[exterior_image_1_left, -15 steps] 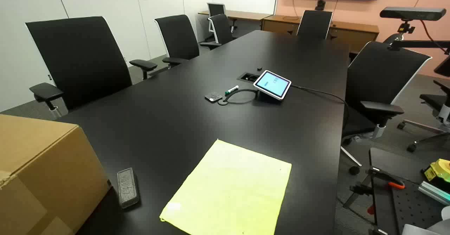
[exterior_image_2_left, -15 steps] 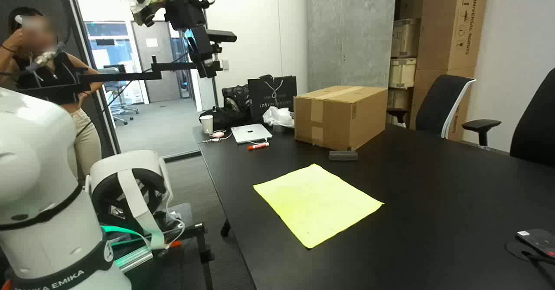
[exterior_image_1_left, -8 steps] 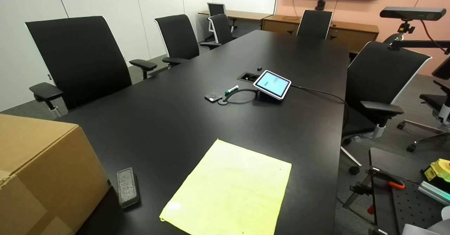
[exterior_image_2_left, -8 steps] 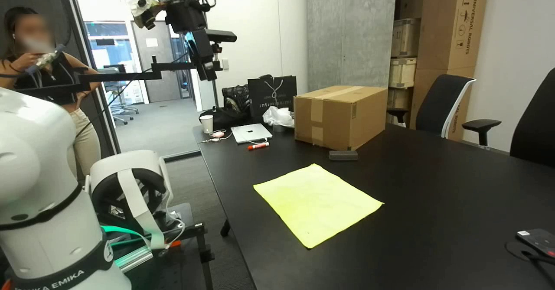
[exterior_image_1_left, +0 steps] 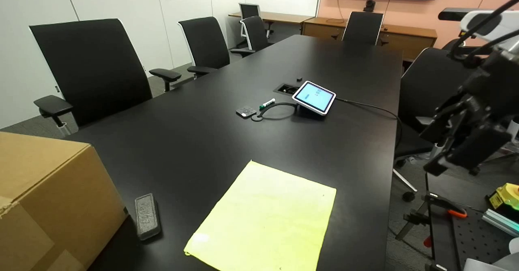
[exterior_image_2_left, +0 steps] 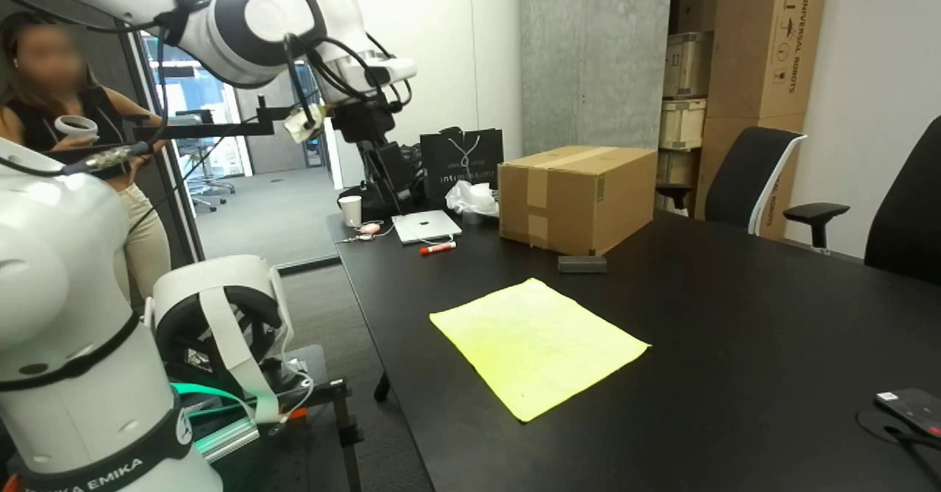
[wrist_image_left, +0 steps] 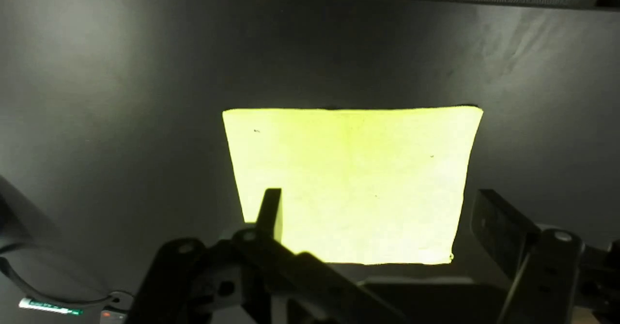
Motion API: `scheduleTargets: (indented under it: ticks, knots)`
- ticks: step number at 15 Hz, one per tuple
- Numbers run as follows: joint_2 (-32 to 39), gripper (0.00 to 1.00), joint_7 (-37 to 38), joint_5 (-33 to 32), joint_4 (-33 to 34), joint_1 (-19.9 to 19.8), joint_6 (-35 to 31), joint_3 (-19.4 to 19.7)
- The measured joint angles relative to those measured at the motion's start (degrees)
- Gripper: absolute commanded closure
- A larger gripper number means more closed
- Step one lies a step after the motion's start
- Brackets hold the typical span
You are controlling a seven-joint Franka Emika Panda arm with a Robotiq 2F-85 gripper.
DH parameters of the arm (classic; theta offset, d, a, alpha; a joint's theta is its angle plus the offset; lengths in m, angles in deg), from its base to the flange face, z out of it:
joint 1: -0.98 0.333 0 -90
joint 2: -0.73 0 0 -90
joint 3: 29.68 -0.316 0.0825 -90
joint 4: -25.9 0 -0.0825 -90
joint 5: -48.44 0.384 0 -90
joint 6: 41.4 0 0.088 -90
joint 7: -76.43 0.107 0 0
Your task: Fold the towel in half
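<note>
The towel is a thin, pale yellow cloth lying flat and spread out on the black table. It shows in both exterior views (exterior_image_1_left: pixel 265 218) (exterior_image_2_left: pixel 540 348) and in the wrist view (wrist_image_left: pixel 358 178). My gripper (wrist_image_left: pixel 379 193) is open and empty, its fingers (wrist_image_left: pixel 271 208) wide apart with the towel seen below and between them. In an exterior view the gripper (exterior_image_1_left: pixel 433 150) hangs in the air at the right, beyond the table's side edge and apart from the towel. In an exterior view its dark fingers blend into the black bags behind.
A cardboard box (exterior_image_2_left: pixel 566 198) and a grey eraser (exterior_image_2_left: pixel 582 264) stand beside the towel. A laptop (exterior_image_2_left: pixel 426 226), a red marker (exterior_image_2_left: pixel 438 248) and a white cup (exterior_image_2_left: pixel 351 211) lie near the table's end. A tablet (exterior_image_1_left: pixel 314 97) with a cable stands farther along the table.
The arm has swung in: the gripper has come into an exterior view from the right, and is lower and farther right in an exterior view. The towel has not moved.
</note>
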Motion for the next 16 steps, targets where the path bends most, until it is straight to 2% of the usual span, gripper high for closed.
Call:
scheduleTargets:
  ticks: [3, 7, 12, 16]
  knots:
    - [8.0, 0.00, 0.0, 0.0, -0.1, 0.0, -9.7, 0.0]
    - [18.4, 0.00, 0.0, 1.2, 0.0, 0.7, -18.7, 1.2]
    - [30.7, 0.00, -2.9, 8.1, 0.0, 3.3, -27.2, 4.9]
    - [38.3, 0.00, -8.6, 16.6, 0.5, 4.3, -31.9, 7.5]
